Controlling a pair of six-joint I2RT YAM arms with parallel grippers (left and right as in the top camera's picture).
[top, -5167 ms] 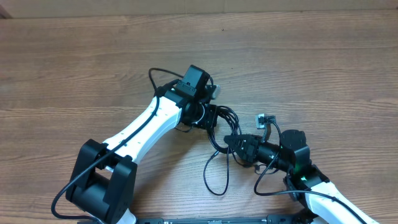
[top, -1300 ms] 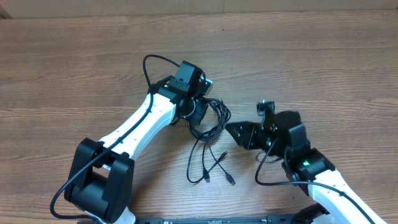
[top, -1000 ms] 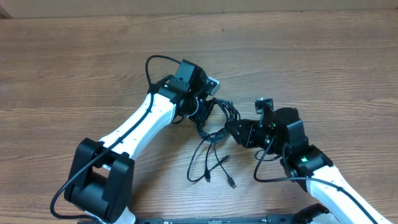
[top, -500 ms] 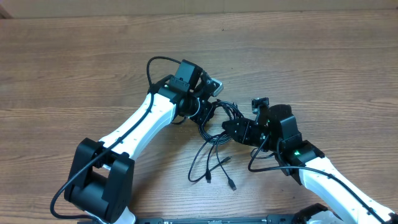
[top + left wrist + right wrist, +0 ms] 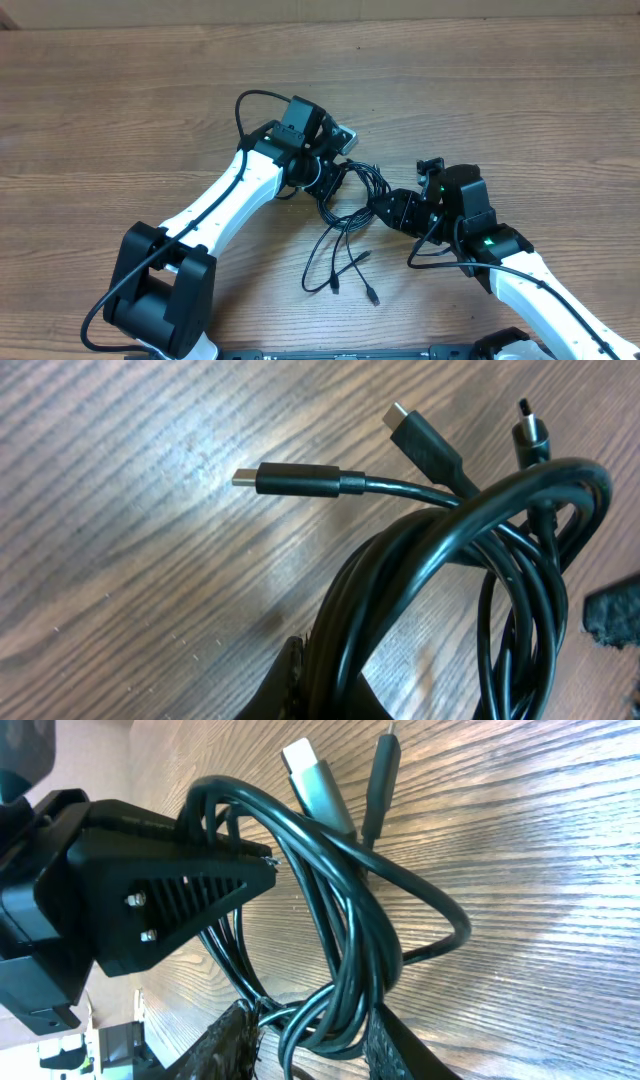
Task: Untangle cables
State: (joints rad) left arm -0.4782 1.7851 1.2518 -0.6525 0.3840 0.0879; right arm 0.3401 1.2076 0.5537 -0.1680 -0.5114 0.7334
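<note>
The left hand point(image 5: 327, 184) is clamped shut on the cables point(image 5: 420, 550), and the black bundle loops out from its tips toward the right hand point(image 5: 383, 207). The loops pass between the right hand's fingers point(image 5: 232, 1042); I cannot tell whether they pinch. Loose plug ends point(image 5: 370, 296) hang beyond both hands above the wooden surface point(image 5: 500, 90).

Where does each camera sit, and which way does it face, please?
Overhead: above the table, facing down at a slant; shows both white arms, left gripper and right gripper meeting at the cables.
Left wrist: on the left arm, facing down onto cable loops and three plugs; barely any of its own gripper shows.
Right wrist: on the right arm, facing along its own fingers toward the left gripper.
Shared: both wrist views show the same cable loops.
</note>
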